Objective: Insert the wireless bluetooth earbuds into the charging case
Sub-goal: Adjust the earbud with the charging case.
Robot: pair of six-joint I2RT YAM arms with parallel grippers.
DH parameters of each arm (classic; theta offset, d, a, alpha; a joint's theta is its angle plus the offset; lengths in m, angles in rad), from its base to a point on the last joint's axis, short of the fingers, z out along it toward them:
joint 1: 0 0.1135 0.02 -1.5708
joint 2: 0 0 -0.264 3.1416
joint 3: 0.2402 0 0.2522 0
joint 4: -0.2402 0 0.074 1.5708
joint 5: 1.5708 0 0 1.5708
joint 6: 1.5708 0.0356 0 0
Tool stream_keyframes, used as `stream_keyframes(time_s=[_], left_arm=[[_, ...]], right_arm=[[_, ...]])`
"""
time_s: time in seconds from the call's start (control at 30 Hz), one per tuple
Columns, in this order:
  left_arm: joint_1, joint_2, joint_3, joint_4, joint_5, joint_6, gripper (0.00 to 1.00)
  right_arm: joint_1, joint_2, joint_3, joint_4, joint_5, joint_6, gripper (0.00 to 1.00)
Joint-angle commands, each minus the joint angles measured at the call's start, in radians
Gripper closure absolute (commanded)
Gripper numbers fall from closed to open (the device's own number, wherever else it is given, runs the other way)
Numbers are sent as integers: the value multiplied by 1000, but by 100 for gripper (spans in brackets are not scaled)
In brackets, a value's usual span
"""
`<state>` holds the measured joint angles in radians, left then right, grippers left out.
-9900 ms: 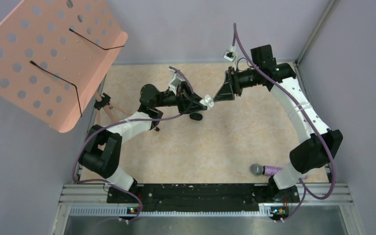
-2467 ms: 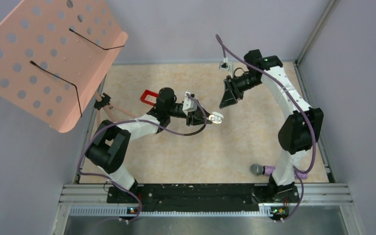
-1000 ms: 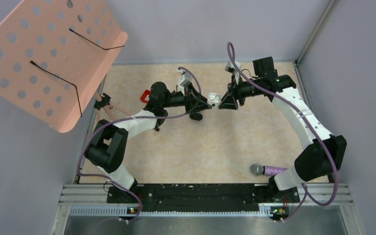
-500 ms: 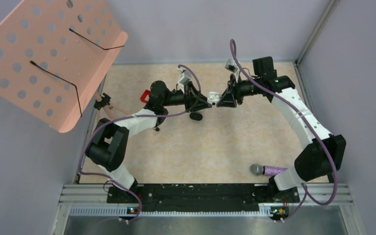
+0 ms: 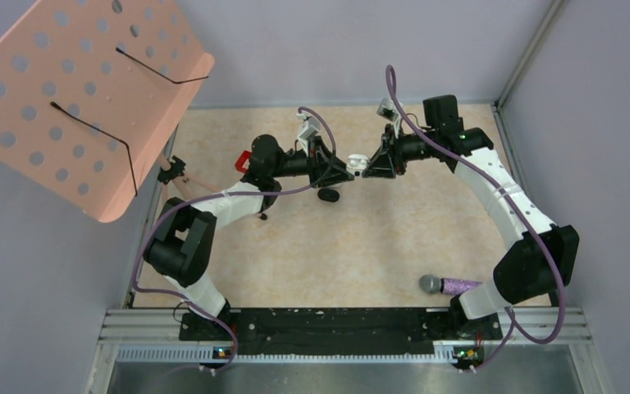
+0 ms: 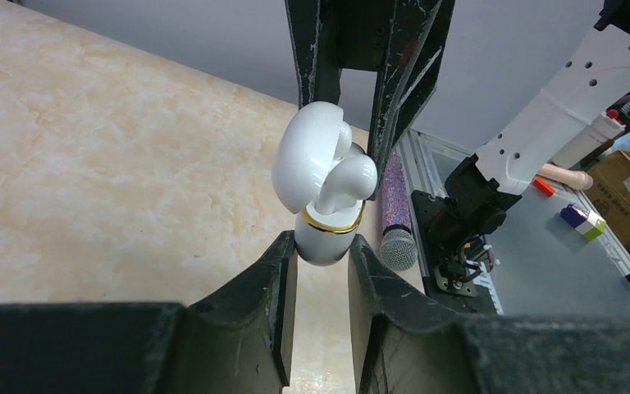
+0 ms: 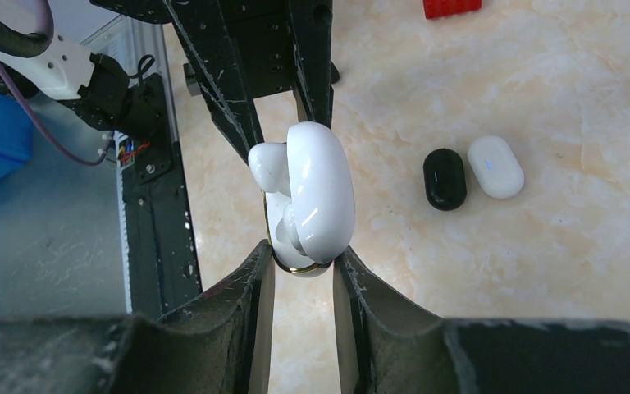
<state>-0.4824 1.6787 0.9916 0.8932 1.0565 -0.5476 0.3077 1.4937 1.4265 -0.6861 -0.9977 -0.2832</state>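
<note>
My right gripper (image 5: 371,165) now flanks the open white charging case (image 5: 358,161), jaws narrower than a second ago. My left gripper (image 5: 349,167) has carried that case farther back across the table (image 5: 336,246).

The open white pebble-shaped plastic charging case (image 5: 358,162) hangs above the marbled beige counter (image 5: 361,238), between left jaws and right jaws, one glossy white earbud (image 6: 349,177) in it. Purple glitter microphone (image 5: 447,286) lies near right; pink perforated metal stand (image 5: 82,90) far left.
</note>
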Motion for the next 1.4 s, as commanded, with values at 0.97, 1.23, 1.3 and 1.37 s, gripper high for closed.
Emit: stream_keyframes(time_s=[0.97, 1.23, 1.3, 1.37], left_arm=[[-14, 12, 57, 37, -22, 17, 99], [-10, 9, 45, 31, -4, 68, 100], [-10, 9, 46, 32, 15, 75, 100], [-12, 7, 48, 32, 30, 93, 100]], right_arm=[[16, -23, -27, 97, -14, 102, 63], [-26, -11, -3, 142, -98, 255, 47], [-28, -7, 3, 144, -85, 265, 47], [-32, -2, 0, 148, -62, 275, 48]])
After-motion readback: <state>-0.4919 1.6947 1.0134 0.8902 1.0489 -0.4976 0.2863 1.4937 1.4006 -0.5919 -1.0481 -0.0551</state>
